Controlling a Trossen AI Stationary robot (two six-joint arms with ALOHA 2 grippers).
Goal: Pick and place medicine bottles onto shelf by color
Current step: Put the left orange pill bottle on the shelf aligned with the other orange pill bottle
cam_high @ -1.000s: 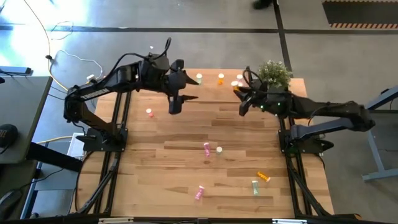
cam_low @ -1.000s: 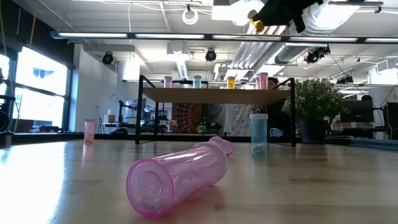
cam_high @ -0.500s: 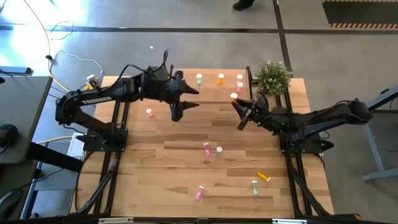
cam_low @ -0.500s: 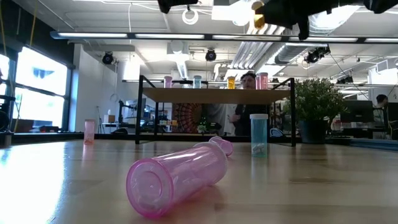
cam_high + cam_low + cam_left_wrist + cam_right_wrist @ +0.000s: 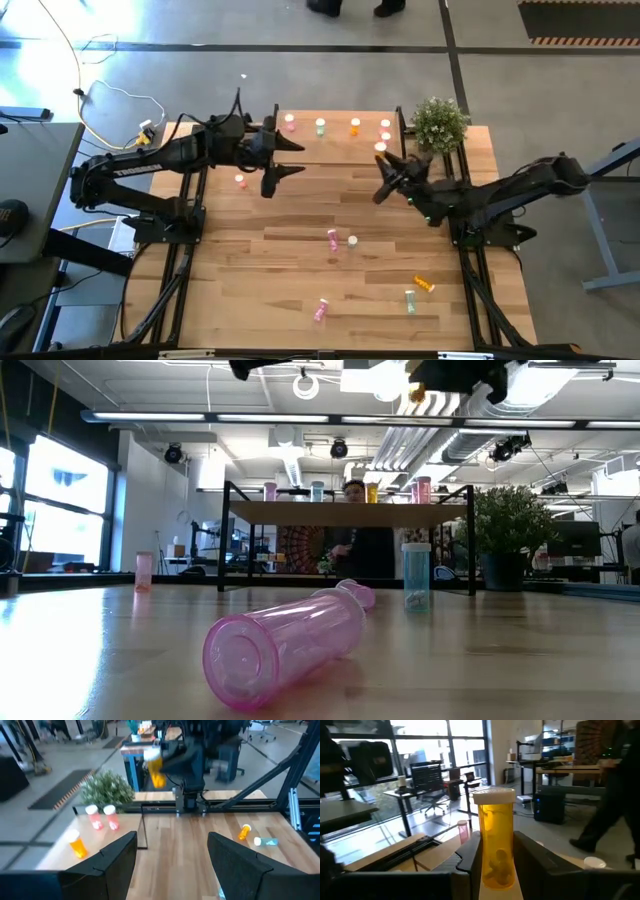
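My right gripper [image 5: 384,165] hovers just near of the shelf [image 5: 335,145], shut on an orange medicine bottle [image 5: 496,837] with a white cap. The shelf, a light-wood board on a black frame, carries a pink [image 5: 290,122], a green [image 5: 320,125], an orange [image 5: 354,126] and two salmon bottles [image 5: 385,128], all standing on their bases. My left gripper [image 5: 275,162] hangs open in the air off the shelf's left end, with nothing between its fingers [image 5: 120,857]. More bottles lie or stand on the table [image 5: 240,260]. My right gripper pinches the orange bottle's lower body [image 5: 496,867] between its two fingers [image 5: 470,855]. The fingers come at it level, from the table's right side. The bottle stands upright with its cap up, lifted clear of table and shelf.
A potted plant [image 5: 438,122] stands at the shelf's right end. On the table are a standing pink bottle [image 5: 241,181], a lying pink [image 5: 332,238] and a green one [image 5: 353,241] mid-table, and orange [image 5: 424,285], green [image 5: 410,300] and pink [image 5: 321,309] ones near the front. A person [image 5: 352,530] stands beyond the shelf.
My left gripper, still open, has drawn back from the shelf toward the table's left edge and sunk a little. My right gripper has turned and shifted slightly toward the near edge, keeping the orange bottle held and clear. A person has walked into view behind the shelf.
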